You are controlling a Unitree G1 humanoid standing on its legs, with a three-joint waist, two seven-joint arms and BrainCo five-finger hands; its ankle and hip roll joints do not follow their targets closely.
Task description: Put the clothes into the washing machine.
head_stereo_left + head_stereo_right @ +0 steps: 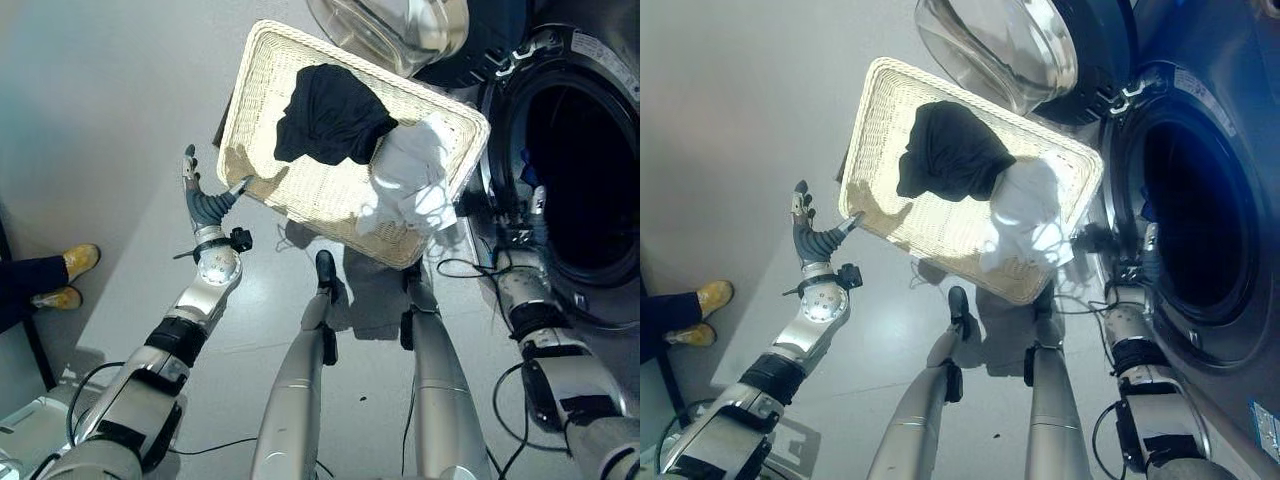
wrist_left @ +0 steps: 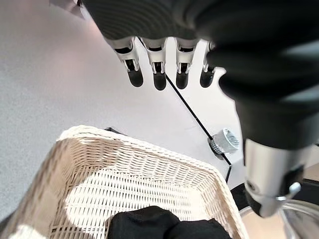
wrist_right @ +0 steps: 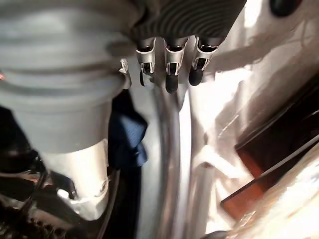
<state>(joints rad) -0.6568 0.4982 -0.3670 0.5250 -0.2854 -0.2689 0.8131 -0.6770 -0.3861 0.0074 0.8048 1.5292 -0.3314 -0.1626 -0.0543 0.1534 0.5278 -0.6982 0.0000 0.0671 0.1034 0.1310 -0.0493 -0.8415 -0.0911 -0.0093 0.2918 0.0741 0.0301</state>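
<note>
Clothes (image 1: 330,115) in basket (image 1: 262,70); left hand (image 1: 200,200) open beside.

Hard light on basket (image 1: 300,190), weave blown out near white. White cloth (image 1: 410,180) glares too. Drum (image 1: 590,180) dark inside. Floor (image 1: 120,120) unevenly lit, soft shadow under the basket. Wrist views blurred up close; right wrist view has overexposed patches.

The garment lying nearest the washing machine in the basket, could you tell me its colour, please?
White garment; clearest in the left eye view.
</note>
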